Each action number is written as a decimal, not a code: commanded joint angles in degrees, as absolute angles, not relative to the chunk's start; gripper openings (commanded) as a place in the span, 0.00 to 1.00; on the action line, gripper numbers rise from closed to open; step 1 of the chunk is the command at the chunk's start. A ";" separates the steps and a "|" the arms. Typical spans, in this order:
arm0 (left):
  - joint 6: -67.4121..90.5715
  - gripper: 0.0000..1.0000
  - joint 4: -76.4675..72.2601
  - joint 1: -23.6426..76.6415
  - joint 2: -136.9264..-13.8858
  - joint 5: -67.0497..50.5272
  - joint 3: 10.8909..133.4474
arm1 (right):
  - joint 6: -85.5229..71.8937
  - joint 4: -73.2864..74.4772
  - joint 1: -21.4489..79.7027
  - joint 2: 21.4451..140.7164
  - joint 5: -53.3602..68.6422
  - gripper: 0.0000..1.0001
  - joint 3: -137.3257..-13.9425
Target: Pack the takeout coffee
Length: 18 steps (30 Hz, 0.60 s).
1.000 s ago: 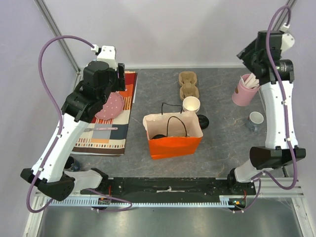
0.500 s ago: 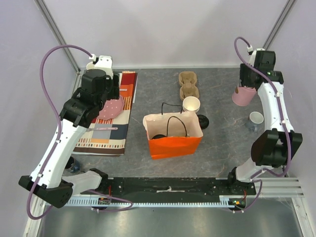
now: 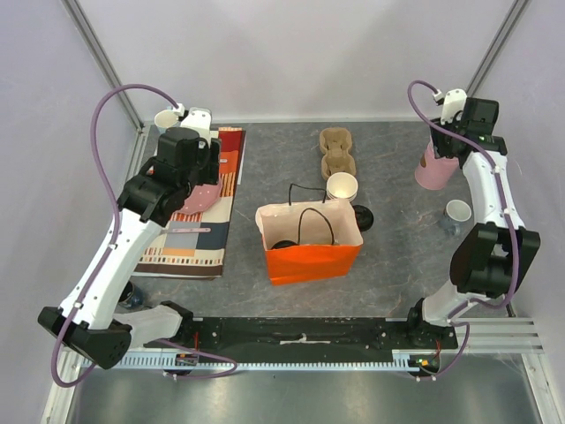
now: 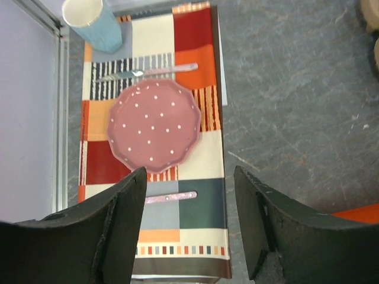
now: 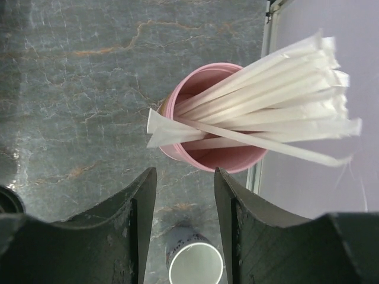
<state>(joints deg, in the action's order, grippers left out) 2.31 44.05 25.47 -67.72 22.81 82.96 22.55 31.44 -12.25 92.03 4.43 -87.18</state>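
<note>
An orange paper bag (image 3: 311,250) with a kraft inside and black handles stands open at the table's middle. A round black lid (image 3: 282,245) shows inside it, likely the takeout coffee; the cup below it is hidden. My left gripper (image 3: 196,172) (image 4: 189,225) is open and empty, high over the striped placemat (image 4: 201,160), just near of the pink dotted plate (image 4: 154,125). My right gripper (image 3: 447,148) (image 5: 185,225) is open and empty above the pink cup of wrapped straws (image 5: 216,127) at the far right.
A stack of lidless paper cups (image 3: 342,187) and a black lid (image 3: 363,216) sit behind the bag. A cardboard cup carrier (image 3: 336,152) lies farther back. A small white cup (image 3: 457,212) (image 5: 195,267) stands near the straws. A blue mug (image 4: 93,22), fork and spoon lie on the placemat.
My right arm has swung down, from high up to just over the pink straw cup. My left arm has lowered slightly. The bag has not moved.
</note>
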 commanded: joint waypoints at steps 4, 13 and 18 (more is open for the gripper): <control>1.58 0.68 43.59 25.22 -67.50 20.48 79.28 | 27.51 27.25 -12.39 96.06 7.12 0.51 -89.39; 1.49 0.67 43.59 25.22 -67.94 20.22 78.93 | 28.03 25.31 -12.39 98.26 7.55 0.42 -89.74; 1.41 0.67 43.59 25.22 -68.29 20.39 79.19 | 27.25 25.31 -12.39 100.10 11.34 0.37 -91.32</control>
<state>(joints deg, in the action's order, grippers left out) 2.31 44.62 25.47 -67.90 20.82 78.76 27.14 27.59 -12.23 98.48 7.57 -87.72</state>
